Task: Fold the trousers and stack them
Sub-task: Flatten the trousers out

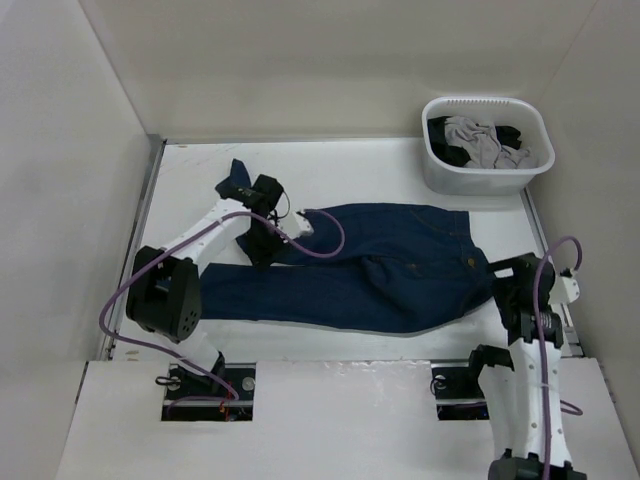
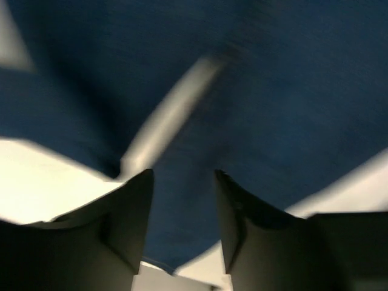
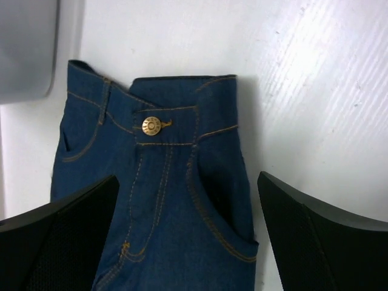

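Clothing, crumpled grey and black, fills the white plastic tub at the far right corner of the white table; the dark navy denim trousers lie flat just in front of it, waistband rightward, legs leftward. The right gripper hovers wide open and empty over the waistband's brass button; the left gripper sits over the far leg, jaws partly apart, blurred denim below, none visibly pinched.

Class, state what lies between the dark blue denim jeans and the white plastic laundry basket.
Only a bare strip of white table separates jeans and basket, shown in the top external view.
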Motion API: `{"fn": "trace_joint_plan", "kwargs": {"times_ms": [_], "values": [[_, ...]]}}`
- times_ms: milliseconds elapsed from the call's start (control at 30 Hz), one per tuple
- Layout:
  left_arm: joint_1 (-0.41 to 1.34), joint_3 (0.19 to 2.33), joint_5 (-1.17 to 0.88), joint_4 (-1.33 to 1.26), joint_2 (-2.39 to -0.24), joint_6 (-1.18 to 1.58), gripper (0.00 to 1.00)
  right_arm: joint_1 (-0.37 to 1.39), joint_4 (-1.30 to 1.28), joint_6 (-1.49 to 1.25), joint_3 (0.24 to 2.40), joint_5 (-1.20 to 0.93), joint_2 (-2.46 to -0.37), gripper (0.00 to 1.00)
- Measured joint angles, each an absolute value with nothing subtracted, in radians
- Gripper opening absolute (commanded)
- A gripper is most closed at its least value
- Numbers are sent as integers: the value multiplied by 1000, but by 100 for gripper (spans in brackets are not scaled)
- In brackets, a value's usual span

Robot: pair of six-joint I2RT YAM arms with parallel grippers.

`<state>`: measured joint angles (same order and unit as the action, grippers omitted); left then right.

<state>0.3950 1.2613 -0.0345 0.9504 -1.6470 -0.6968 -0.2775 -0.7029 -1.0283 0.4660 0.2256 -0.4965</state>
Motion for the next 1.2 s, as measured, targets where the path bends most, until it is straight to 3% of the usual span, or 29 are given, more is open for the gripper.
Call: {"fn": "trace_joint_plan", "kwargs": {"times_ms": [100,200,367,567,800,1200], "values": [[370,1258,-114,1060,-1637,-701,55,-158,-721,-979,575,319,-582,100],[229,1362,-191,1083,-1645,-653,61,50,-657,-854,727,421,-747,100],[-57,1677,-237,867,-1740,-461,62,280,-456,-657,883,503,-1029,100],[-128,1941,-243,703,-2046,-315,64,281,-297,-562,926,477,-1254,100],[-47,1993,-294,579,-2321,-159,64,248,-231,-537,973,403,-1440,100],[-25,2014,-186,376,-2366,-65,66,244,-216,-538,973,381,-1454,100]]}}
